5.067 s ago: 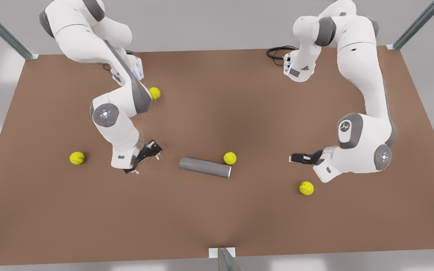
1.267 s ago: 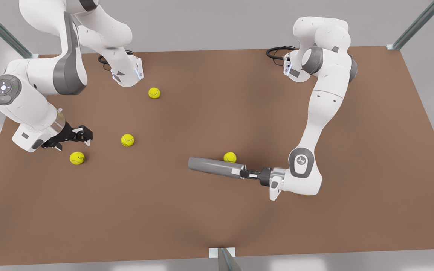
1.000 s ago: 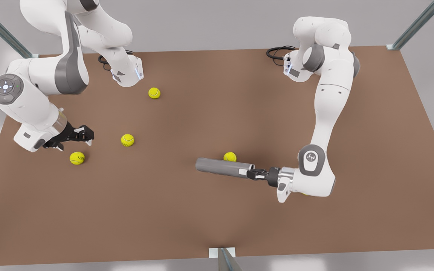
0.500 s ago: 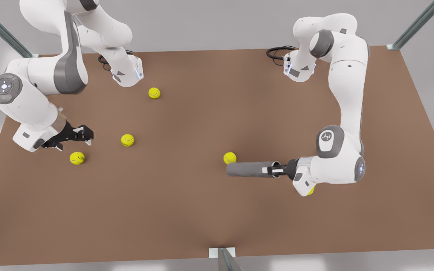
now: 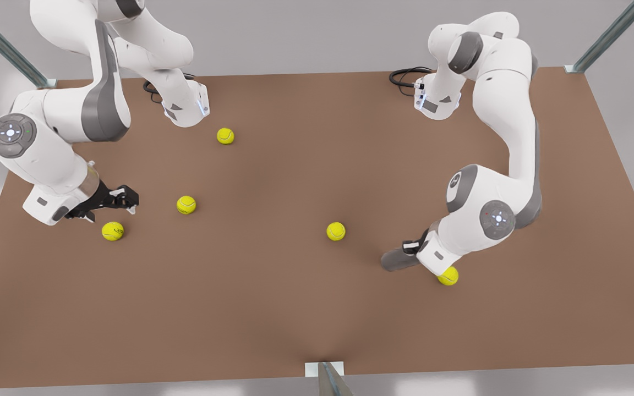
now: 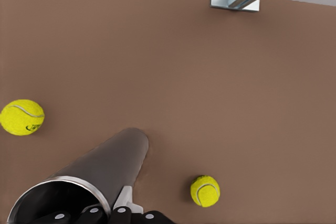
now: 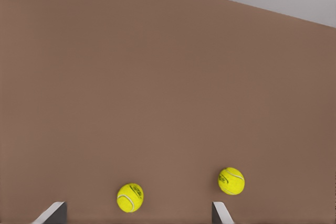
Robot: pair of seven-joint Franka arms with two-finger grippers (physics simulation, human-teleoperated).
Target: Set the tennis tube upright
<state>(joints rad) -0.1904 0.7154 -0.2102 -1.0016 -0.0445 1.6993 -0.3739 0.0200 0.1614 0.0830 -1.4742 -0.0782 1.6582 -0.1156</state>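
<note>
Front view, left pincer (image 5: 411, 248) at four o'clock on the brown table (image 5: 295, 308), clamped on the silvery rim of the dark grey hollow tennis tube (image 5: 397, 259), tilted steeply, right pincer (image 5: 130, 201) waiting at nine o'clock, fingers apart, near two yellow-green tennis balls (image 5: 113, 231).

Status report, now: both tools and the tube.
Left tool shut on tube rim, tube tilted, not yet upright. Right tool open, waiting beside a ball. Another ball close by tube.
</note>
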